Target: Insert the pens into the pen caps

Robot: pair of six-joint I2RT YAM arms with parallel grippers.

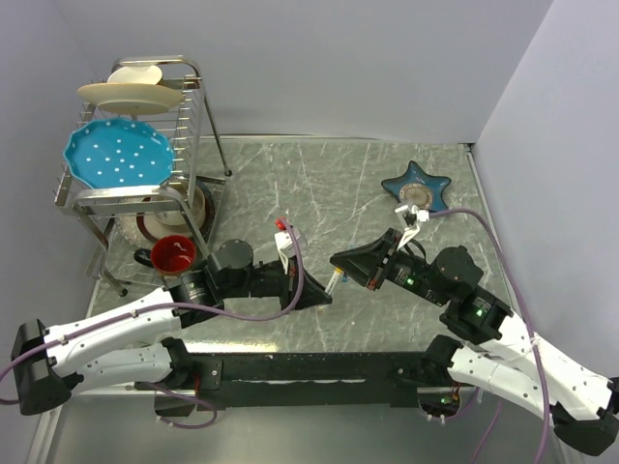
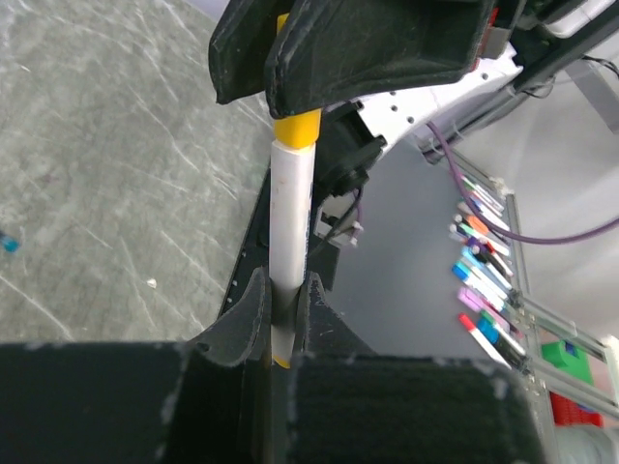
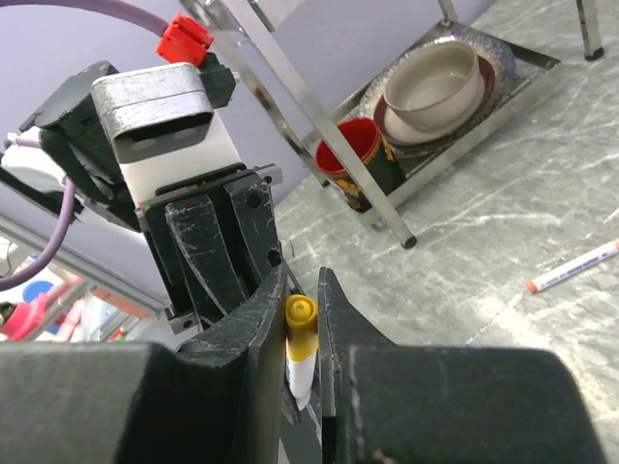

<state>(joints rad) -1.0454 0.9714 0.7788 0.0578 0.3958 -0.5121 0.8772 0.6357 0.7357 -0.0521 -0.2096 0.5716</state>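
A white-barrelled pen (image 2: 290,213) with a yellow-orange end is held between my two grippers above the table's middle (image 1: 334,280). My left gripper (image 2: 280,300) is shut on the lower barrel; it also shows in the top view (image 1: 319,295). My right gripper (image 3: 298,324) is shut on the yellow-orange pen cap (image 3: 301,324), which meets the white barrel's end. That cap shows under the right jaws in the left wrist view (image 2: 295,126). Another white pen with an orange end (image 3: 573,268) lies on the table. A tiny blue piece (image 2: 8,244) lies on the table.
A metal dish rack (image 1: 198,126) stands at the back left with a blue plate (image 1: 118,155), a cream plate (image 1: 131,94), a red mug (image 1: 174,254) and a bowl (image 3: 430,82). A blue star-shaped dish (image 1: 416,186) sits at the back right. Several markers (image 2: 484,261) lie off the table.
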